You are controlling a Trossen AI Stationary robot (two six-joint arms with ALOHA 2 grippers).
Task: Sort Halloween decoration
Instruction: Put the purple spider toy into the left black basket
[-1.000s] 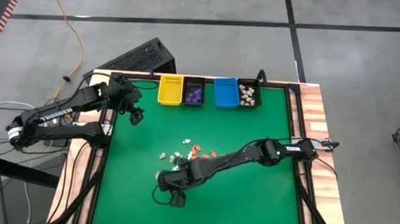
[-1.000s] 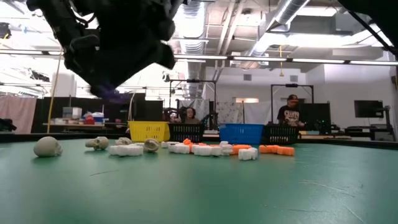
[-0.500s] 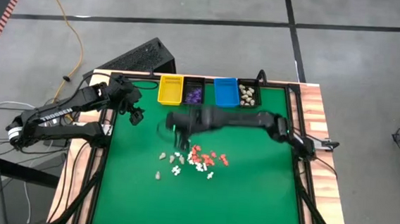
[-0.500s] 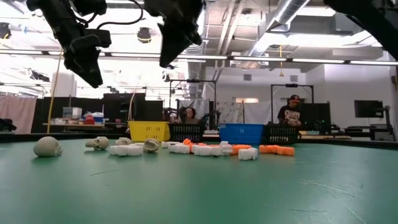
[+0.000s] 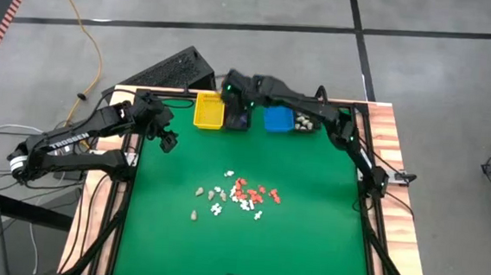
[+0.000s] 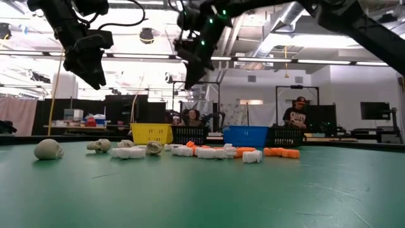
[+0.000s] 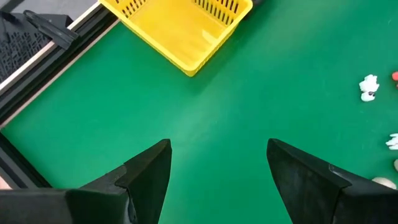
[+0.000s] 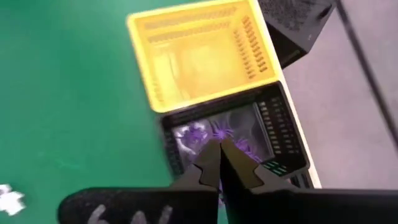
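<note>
The Halloween decoration lies as a loose pile of small white, beige and orange pieces [image 5: 237,193] in the middle of the green table. Four bins stand in a row at the far edge: yellow [image 5: 209,111], black with purple pieces [image 5: 237,117], blue [image 5: 277,115], and black with beige pieces [image 5: 305,117]. My right gripper [image 8: 217,148] hangs above the black bin with purple pieces [image 8: 249,134], its fingers together and a bit of purple at their tips. At the far left my left gripper [image 7: 217,155] hangs open over bare table, close to the yellow bin [image 7: 186,31]. My right gripper pinches a tiny purple piece [image 8: 219,132] at the very ends of its two fingers. The fingers slant down from above. The piece hangs clear over the black bin. It blends with the purple pieces below, so which part is held does not show.
Wooden strips and black rails [image 5: 365,163] run along the table's left and right sides. A black keyboard-like box [image 5: 168,70] lies beyond the far left corner. In the low view people [image 6: 296,114] sit in the room beyond the table. Bare green surface lies all around the pile.
My right gripper has swept from low near the table's near edge, over the pile, up and across to the far edge. It now hangs above the black bin with purple pieces. The pile has stayed where it was.
</note>
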